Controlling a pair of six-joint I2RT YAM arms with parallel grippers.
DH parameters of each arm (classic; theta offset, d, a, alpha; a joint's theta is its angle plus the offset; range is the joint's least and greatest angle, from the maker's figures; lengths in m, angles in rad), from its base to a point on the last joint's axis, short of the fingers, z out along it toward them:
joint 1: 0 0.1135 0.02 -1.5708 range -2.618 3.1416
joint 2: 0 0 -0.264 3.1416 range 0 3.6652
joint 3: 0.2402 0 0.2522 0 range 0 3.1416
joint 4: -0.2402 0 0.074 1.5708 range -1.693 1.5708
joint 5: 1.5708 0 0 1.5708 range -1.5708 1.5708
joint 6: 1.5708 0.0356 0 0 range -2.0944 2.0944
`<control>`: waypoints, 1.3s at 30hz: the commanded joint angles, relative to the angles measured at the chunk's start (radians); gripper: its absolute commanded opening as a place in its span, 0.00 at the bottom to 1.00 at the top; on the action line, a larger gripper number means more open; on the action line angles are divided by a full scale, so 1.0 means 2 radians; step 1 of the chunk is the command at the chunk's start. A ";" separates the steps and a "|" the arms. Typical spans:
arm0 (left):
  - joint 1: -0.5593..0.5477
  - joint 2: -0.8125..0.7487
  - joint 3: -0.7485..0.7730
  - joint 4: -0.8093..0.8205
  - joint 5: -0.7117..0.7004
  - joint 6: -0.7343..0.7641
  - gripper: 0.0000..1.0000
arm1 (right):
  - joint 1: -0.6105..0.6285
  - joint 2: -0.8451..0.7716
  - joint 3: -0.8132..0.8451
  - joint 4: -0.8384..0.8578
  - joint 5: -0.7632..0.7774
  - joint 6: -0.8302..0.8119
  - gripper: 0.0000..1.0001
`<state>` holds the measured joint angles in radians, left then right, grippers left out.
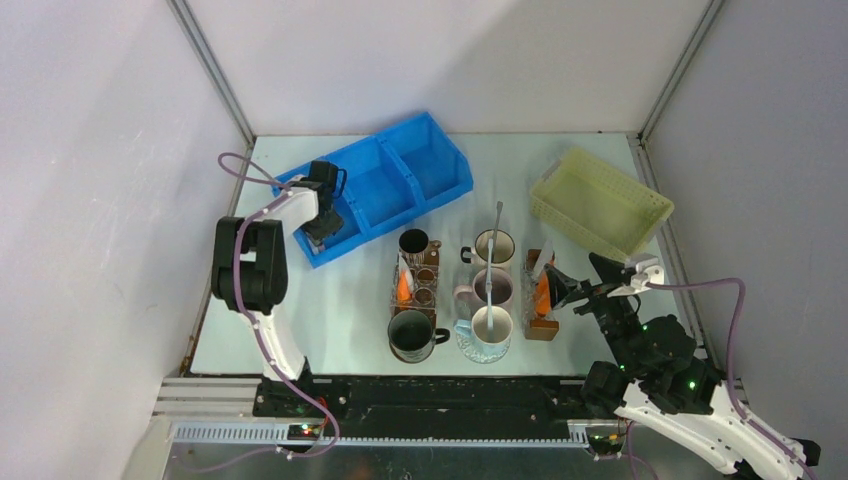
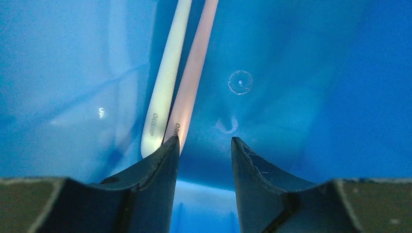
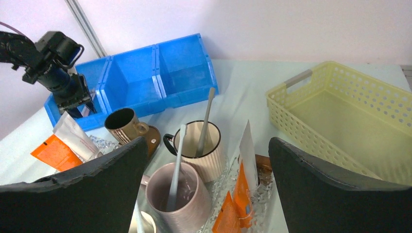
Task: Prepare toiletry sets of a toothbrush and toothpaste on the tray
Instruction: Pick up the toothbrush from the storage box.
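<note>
Inside the left compartment of the blue bin [image 1: 400,170] lie two toothbrush handles, one whitish [image 2: 163,92] and one pale pink [image 2: 192,82]. My left gripper [image 2: 204,141] is down in that compartment [image 1: 322,232], open, with only bin floor between its jaws. Its left fingertip touches the pink handle's end. Three mugs stand in a row, only the front one on a clear glass saucer [image 3: 224,180], each with a grey toothbrush [image 3: 176,165] in it. Orange toothpaste tubes [image 3: 240,194] stand beside them on the right. My right gripper [image 1: 578,280] hovers wide open over them, holding nothing.
A pale yellow basket [image 1: 600,200] sits at the back right. Two dark mugs [image 1: 412,335] and more toothpaste [image 1: 403,288] stand left of the mug row. The bin's other two compartments [image 3: 145,63] look bare. Grey walls close in the table.
</note>
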<state>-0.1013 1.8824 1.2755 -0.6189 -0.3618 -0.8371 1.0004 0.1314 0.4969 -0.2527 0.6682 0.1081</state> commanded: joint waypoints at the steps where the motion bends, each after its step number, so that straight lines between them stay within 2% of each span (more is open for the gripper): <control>1: 0.007 -0.016 -0.005 -0.019 -0.014 0.004 0.47 | 0.004 -0.015 0.012 0.010 0.000 0.011 0.97; 7: 0.007 -0.047 0.003 -0.024 -0.051 0.022 0.52 | 0.005 -0.016 0.012 0.012 -0.005 0.012 0.97; 11: 0.007 -0.033 0.050 -0.065 -0.098 0.043 0.55 | 0.005 -0.019 0.013 0.013 -0.008 0.013 0.97; 14: 0.011 -0.014 0.068 -0.073 -0.100 0.048 0.55 | 0.005 -0.023 0.012 0.012 -0.007 0.013 0.97; 23: 0.039 0.020 0.054 -0.044 -0.024 0.056 0.54 | 0.009 -0.029 0.012 0.009 -0.005 0.015 0.98; 26: 0.048 0.024 0.048 -0.035 -0.001 0.063 0.51 | 0.009 -0.029 0.012 0.010 -0.004 0.014 0.98; 39: 0.049 0.021 0.032 -0.003 0.075 0.090 0.44 | 0.014 -0.031 0.012 0.008 -0.001 0.015 0.98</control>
<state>-0.0097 1.9320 1.3514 -0.6617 -0.2653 -0.6949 1.0191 0.0818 0.4969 -0.2527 0.6556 0.1253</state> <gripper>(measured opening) 0.440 0.976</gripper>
